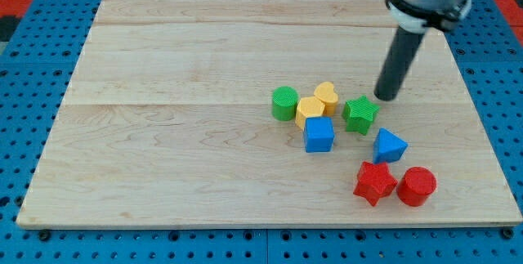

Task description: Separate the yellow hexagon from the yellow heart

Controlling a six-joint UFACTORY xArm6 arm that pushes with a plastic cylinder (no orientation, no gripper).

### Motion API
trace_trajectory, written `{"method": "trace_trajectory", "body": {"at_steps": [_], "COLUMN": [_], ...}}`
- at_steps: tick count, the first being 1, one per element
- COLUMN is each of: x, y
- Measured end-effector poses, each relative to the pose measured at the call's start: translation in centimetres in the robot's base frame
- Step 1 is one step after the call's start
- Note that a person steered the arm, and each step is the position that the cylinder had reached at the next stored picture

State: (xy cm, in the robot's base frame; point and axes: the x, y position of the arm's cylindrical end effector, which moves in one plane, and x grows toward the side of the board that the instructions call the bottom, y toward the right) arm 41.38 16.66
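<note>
The yellow hexagon [309, 110] lies near the board's middle right, touching the yellow heart [326, 96] just up and to its right. My tip [386, 96] stands to the right of both, just above and right of the green star [360, 114], about 70 px from the heart. The rod rises to the arm at the view's top right.
A green cylinder [284, 103] touches the hexagon's left side. A blue cube [319, 134] sits right below the hexagon. A blue triangle [389, 145], a red star [374, 182] and a red cylinder [417, 186] lie lower right on the wooden board [163, 133].
</note>
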Motion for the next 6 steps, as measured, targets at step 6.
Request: {"method": "trace_trajectory", "body": {"at_steps": [6], "x": [-0.6], "y": [-9.6]}}
